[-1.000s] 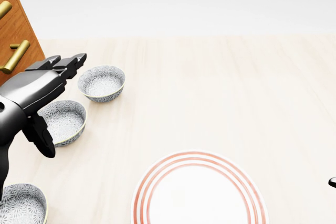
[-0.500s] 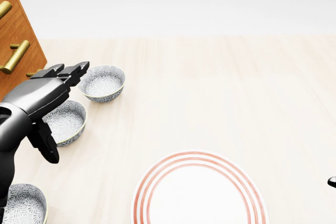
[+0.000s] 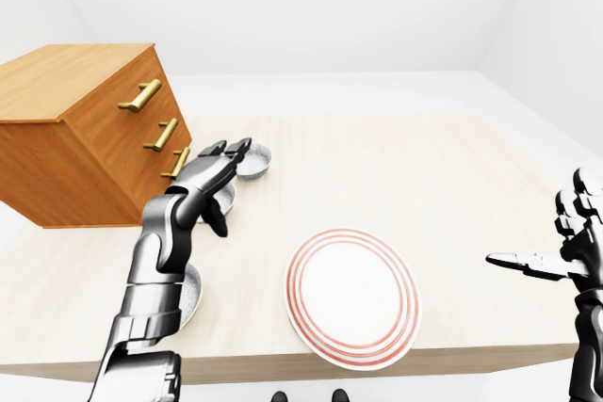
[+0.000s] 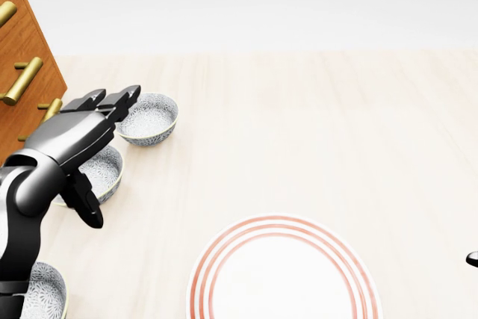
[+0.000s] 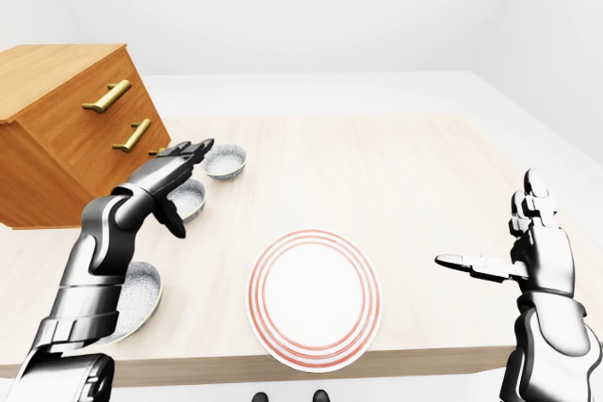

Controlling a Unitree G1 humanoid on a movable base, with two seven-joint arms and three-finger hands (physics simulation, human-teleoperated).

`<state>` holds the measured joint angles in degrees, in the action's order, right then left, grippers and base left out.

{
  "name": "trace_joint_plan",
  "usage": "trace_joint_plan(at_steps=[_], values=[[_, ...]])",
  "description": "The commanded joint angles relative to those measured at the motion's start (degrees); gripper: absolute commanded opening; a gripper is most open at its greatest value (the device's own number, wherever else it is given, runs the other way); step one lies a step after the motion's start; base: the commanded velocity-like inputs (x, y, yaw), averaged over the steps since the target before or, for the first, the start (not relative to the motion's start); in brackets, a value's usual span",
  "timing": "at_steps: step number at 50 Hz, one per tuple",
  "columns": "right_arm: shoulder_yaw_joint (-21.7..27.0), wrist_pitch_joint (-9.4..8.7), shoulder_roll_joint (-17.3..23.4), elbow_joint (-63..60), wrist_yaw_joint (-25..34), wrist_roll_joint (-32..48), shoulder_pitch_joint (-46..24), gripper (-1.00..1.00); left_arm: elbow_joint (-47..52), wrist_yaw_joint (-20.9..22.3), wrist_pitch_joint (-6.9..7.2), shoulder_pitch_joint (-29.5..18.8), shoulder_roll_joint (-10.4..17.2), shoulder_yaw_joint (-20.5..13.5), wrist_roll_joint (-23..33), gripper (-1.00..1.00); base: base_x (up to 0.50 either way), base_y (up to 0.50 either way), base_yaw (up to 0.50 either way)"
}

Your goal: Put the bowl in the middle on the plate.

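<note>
Task status: nothing has been grasped yet. The middle bowl [image 4: 108, 171] stands on the counter [image 4: 336, 132], between the far bowl [image 4: 153, 119] and the near bowl [image 4: 37, 293]. The plate [image 4: 284, 278] is bare. The left robot hand [image 4: 75, 140] hovers over the middle bowl, released and holding nothing. The right robot hand [image 5: 537, 251] is spread, well apart.

Remaining: grasp, lift, carry, set down.

Since the earlier frame the left robot hand has shifted rightward in the head view and covers more of the middle bowl. Bowls and plate are unmoved.
</note>
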<state>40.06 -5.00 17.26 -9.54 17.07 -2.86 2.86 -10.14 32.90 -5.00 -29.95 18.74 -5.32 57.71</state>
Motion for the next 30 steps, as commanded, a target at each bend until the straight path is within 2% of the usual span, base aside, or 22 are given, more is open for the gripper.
trace_joint_plan(at_steps=[1,9,22,24,30], values=[[0.0,0.00,-0.1,0.1,0.0,0.1,0.0,1.00,-2.3,-3.1,0.00,-0.5,-0.8,0.9,0.7,1.00,0.00,0.00,0.00],[-0.4,0.00,0.1,1.6,-0.2,0.0,-0.1,1.00,-3.5,-2.8,0.00,-1.1,-0.3,1.0,1.6,1.00,0.00,0.00,0.00],[-0.5,0.00,0.4,1.3,-0.4,-0.1,-0.2,1.00,-11.5,-8.7,0.00,-2.1,0.2,2.2,5.9,1.00,0.00,0.00,0.00],[-0.4,0.00,0.4,1.1,-0.4,-0.1,-0.2,1.00,-10.2,-7.7,0.00,-1.6,0.1,2.3,6.5,1.00,0.00,0.00,0.00],[-0.1,0.00,0.2,-0.1,-0.2,0.0,-0.1,1.00,-11.2,-9.1,0.00,-2.4,0.4,2.2,7.7,1.00,0.00,0.00,0.00]])
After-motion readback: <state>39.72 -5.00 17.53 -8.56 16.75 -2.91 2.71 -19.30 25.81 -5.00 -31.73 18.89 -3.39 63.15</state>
